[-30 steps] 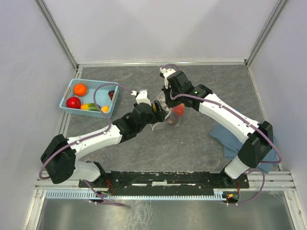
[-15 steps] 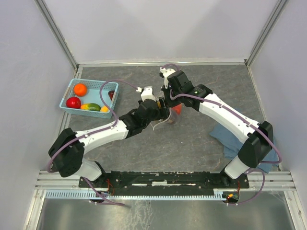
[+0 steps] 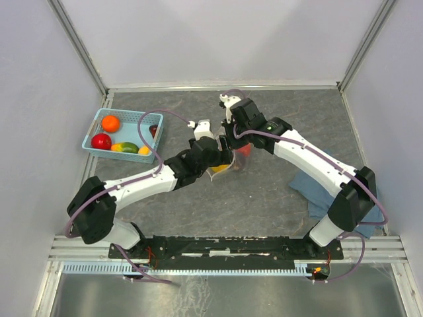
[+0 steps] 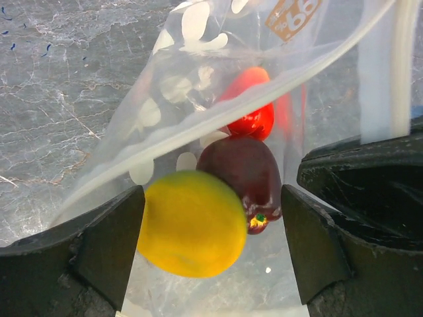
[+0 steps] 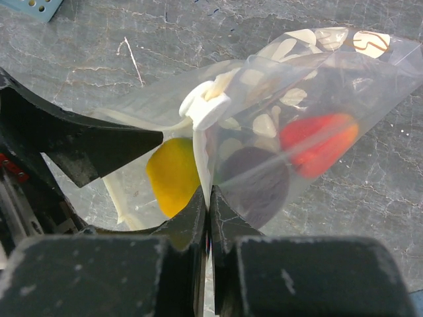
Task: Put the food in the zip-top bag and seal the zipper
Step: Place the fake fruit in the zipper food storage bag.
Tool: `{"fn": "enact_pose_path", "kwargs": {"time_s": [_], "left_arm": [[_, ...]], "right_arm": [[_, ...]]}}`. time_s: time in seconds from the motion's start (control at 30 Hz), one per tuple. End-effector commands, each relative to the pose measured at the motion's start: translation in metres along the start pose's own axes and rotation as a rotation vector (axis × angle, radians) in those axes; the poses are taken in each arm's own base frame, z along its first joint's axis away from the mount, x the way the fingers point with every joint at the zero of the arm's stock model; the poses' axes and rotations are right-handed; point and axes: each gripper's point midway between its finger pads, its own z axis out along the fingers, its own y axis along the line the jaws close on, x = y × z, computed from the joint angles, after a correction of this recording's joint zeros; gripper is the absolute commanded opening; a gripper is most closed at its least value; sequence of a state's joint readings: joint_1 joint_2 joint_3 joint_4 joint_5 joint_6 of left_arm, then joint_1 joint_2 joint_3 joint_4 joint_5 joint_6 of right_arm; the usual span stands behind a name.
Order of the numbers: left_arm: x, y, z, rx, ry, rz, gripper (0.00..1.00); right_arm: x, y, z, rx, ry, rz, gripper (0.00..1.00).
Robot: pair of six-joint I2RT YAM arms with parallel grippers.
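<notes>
The zip-top bag (image 3: pixel 235 160) hangs at the table's middle, between both grippers. My right gripper (image 5: pixel 209 198) is shut on the bag's mouth edge, just below a white slider (image 5: pixel 206 109) on the zipper (image 4: pixel 165 146). My left gripper (image 4: pixel 211 244) stands open at the bag's mouth, around a yellow food piece (image 4: pixel 192 224) that lies against its left finger, with a gap to the right finger. Deeper in the bag lie a dark purple piece (image 4: pixel 241 172) and a red piece (image 4: pixel 254 105). The right wrist view shows the same yellow piece (image 5: pixel 173 175) inside the mouth.
A light-blue basket (image 3: pixel 92 125) at the far left holds an orange fruit (image 3: pixel 110 123), a red one (image 3: pixel 101 140), a green-yellow one (image 3: pixel 124 147) and a dark one (image 3: pixel 153 130). A blue cloth (image 3: pixel 317 191) lies under the right arm.
My left arm has stayed at the bag's mouth, and its fingers have spread a little wider. The right gripper has stayed where it was on the bag.
</notes>
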State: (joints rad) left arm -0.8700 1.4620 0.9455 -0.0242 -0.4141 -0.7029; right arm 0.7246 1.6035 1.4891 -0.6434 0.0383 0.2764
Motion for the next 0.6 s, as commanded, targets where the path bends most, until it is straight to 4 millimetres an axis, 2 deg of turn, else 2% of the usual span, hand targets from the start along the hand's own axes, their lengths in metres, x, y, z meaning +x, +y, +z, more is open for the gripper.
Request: {"fn": "enact_pose_path", "kwargs": {"time_s": [0.0,0.13,0.33,0.4,0.57], "left_arm": [[-0.032,-0.017,-0.016,0.055,-0.066,-0.045,0.9],[-0.036,-0.021,-0.029,0.093,-0.059,-0.054,0.92],[-0.04,-0.031,-0.061,0.19,-0.018,-0.049,0.93],[-0.034,-0.029,-0.071,0.209,0.009,-0.057,0.93],[-0.012,-0.011,-0.094,0.218,0.065,-0.128,0.92]], "right_arm": [[-0.017,0.003,-0.01,-0.006,-0.074,0.012,0.09],[-0.016,0.002,-0.009,0.001,-0.072,0.012,0.09],[-0.016,-0.001,-0.008,0.015,-0.07,0.011,0.08],[-0.017,-0.001,-0.007,0.015,-0.072,0.01,0.08],[-0.017,-0.002,-0.008,0.021,-0.074,0.011,0.07]]}}
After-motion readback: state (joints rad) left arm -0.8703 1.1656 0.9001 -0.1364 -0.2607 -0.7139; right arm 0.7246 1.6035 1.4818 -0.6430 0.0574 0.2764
